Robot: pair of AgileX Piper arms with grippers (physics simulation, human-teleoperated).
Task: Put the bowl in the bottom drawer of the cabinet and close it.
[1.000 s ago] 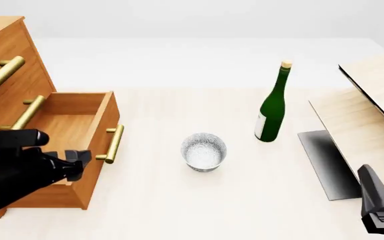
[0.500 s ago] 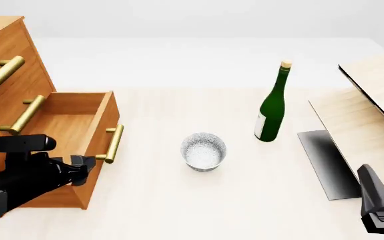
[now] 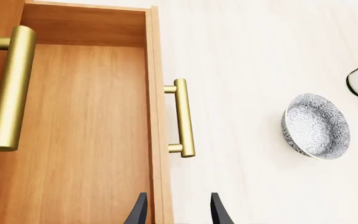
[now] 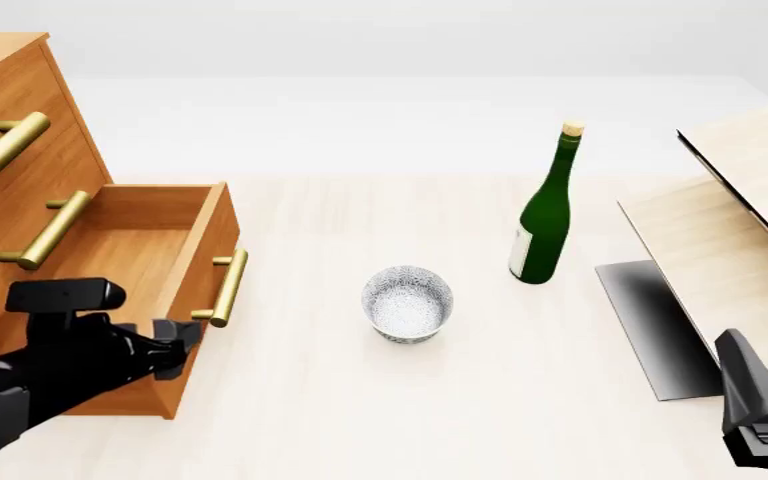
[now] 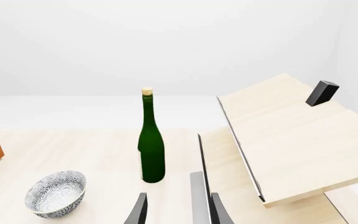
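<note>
Left pincer (image 3: 175,212) astride wooden bottom drawer (image 3: 92,154), speckled round bowl (image 4: 408,302) apart

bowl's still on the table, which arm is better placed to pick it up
Likely the left: the left gripper hangs open by the open bottom drawer, nearer the bowl. The right gripper sits at the table's far right.

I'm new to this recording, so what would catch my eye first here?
The big orange-brown cabinet at far left, its bottom drawer pulled open, with the left gripper at the drawer's front. Then the speckled bowl alone mid-table, and the tall green bottle upright behind it to the right.
</note>
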